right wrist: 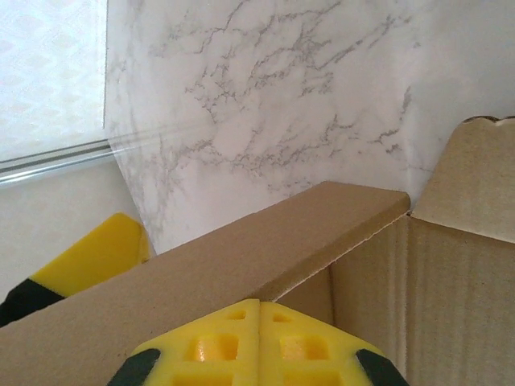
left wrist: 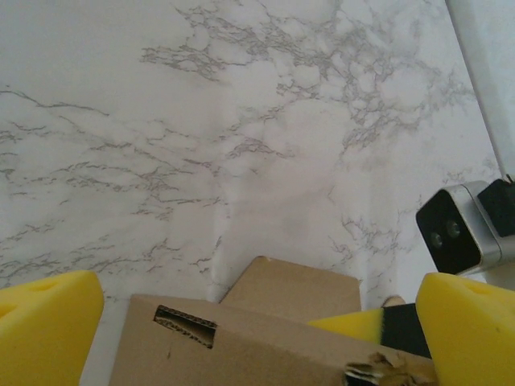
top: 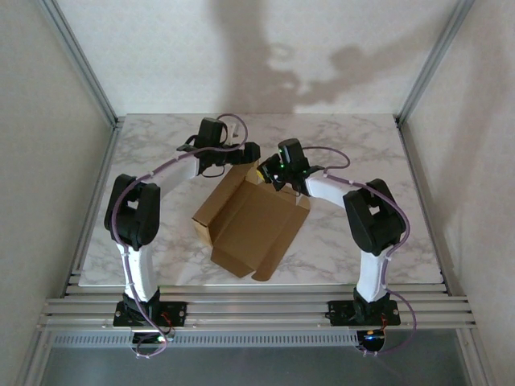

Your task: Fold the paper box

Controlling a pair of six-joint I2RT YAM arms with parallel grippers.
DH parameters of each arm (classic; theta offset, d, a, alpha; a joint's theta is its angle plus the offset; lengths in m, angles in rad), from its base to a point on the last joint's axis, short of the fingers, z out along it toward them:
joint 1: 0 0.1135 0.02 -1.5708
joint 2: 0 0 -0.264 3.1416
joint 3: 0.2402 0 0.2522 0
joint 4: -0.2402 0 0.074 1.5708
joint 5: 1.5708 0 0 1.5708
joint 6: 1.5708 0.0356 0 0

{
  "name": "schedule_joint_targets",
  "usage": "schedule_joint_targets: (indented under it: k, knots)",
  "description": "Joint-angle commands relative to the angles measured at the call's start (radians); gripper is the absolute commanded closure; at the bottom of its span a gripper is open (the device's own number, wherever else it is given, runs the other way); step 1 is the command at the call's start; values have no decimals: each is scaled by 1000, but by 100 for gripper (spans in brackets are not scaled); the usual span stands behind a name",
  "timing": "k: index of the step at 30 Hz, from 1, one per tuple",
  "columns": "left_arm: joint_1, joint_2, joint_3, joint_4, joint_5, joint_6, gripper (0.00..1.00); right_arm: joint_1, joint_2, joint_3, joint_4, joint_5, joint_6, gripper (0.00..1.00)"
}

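Fully spread left pincer [left wrist: 261, 326] straddles paper box [top: 253, 221]; right pincer [right wrist: 259, 342] closed.

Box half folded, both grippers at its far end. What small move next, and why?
Probably close the left gripper: its open fingers straddle the slotted end wall of the paper box, and the shut right gripper rests at that same end, so a grip would let the wall be folded.

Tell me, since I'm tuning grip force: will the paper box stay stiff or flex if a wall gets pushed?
Likely flexes: the paper box is thin cardboard, its flaps standing loosely at creases. Probably light, so a push from the shut right gripper could slide it across the smooth marble table.
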Motion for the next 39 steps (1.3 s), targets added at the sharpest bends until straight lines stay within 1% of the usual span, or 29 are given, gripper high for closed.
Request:
schedule_joint_targets:
  k: [1,2,5,10,12,15,19,22,25,29,31,33,35,39]
  knots:
    - [-48,34,-57,-129,50,21,1,24,41,44,64,7,-14,100]
    - [-46,32,-54,-133,45,22,1,22,27,31,60,5,-32,100]
    - [-31,22,-49,-141,29,23,1,7,-19,-2,-34,-12,-139,100]
    - [12,4,-6,-157,21,22,0,-31,-115,-120,-56,-132,-319,99]
    - [25,1,27,-167,24,25,1,-36,-161,-156,-96,-162,-410,96]
    - [39,4,100,-195,16,31,1,-40,-240,-212,-182,-174,-529,89]
    - [58,0,166,-236,6,47,1,-54,-362,-320,-281,-141,-617,80]
    - [61,-24,182,-269,-14,71,1,-78,-459,-404,-334,-112,-663,71]
    - [62,-72,162,-315,-44,100,1,-122,-539,-464,-391,-116,-719,62]
    - [50,-174,77,-376,-65,155,1,-188,-622,-529,-460,-134,-755,57]
    - [35,-221,29,-415,-89,192,1,-204,-646,-552,-487,-106,-772,55]
    - [15,-267,-26,-447,-113,224,1,-228,-658,-577,-477,-107,-795,54]
    - [-6,-312,-74,-477,-142,246,1,-264,-652,-592,-434,-161,-856,53]
    - [-49,-376,-136,-510,-191,281,1,-288,-599,-533,-450,-108,-974,51]
